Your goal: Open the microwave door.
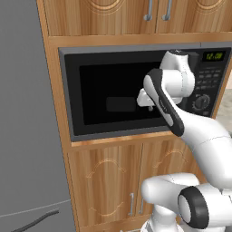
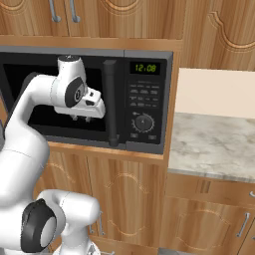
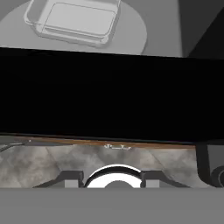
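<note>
The microwave [image 1: 136,52] is built into a wooden cabinet, its green clock [image 2: 145,67] and round knob [image 2: 143,122] on the right-hand control strip. The microwave door [image 1: 104,97] lies flush and closed, and its vertical dark handle [image 2: 110,102] runs along the right edge. My gripper [image 2: 81,118] hangs in front of the black window, a little left of the handle, pointing down, with its fingers apart and nothing between them. Looking along the gripper [image 3: 111,177], the hand view shows the door's black band [image 3: 109,96], and above it a clear dish [image 3: 74,19] on the turntable.
Wooden cabinet doors with metal pulls [image 1: 148,11] sit above the microwave and more [image 1: 106,186] below. A plain grey fridge [image 1: 27,113] stands at the left. A marble counter [image 2: 214,144] extends to the right of the microwave.
</note>
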{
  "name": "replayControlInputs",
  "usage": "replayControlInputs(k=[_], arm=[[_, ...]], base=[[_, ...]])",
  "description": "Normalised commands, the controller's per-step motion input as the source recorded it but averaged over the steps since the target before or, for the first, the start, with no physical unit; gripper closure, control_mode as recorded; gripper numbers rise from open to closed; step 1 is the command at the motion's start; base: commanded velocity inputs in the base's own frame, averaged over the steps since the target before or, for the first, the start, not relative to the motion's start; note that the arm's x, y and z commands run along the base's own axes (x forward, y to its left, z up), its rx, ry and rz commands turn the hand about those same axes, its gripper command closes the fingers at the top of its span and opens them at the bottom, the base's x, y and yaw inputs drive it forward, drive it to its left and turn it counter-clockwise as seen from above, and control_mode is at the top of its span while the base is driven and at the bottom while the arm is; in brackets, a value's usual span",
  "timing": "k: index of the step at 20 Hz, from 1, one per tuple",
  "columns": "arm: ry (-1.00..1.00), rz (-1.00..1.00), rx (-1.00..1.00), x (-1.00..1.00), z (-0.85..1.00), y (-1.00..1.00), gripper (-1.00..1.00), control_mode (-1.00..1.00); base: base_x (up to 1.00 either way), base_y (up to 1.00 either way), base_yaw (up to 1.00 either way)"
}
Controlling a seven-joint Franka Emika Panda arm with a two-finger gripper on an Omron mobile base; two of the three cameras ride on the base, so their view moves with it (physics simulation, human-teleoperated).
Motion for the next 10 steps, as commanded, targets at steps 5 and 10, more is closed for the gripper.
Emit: replayControlInputs(k=[5,10], arm=[[-0.07,0.0,0.0,-0.39,0.0,0.0,-1.0,-1.0],[-0.11,0.0,0.0,-0.48,0.0,0.0,-1.0,-1.0]], base=[[0.0,0.0,0.0],[0.0,0.0,0.0]])
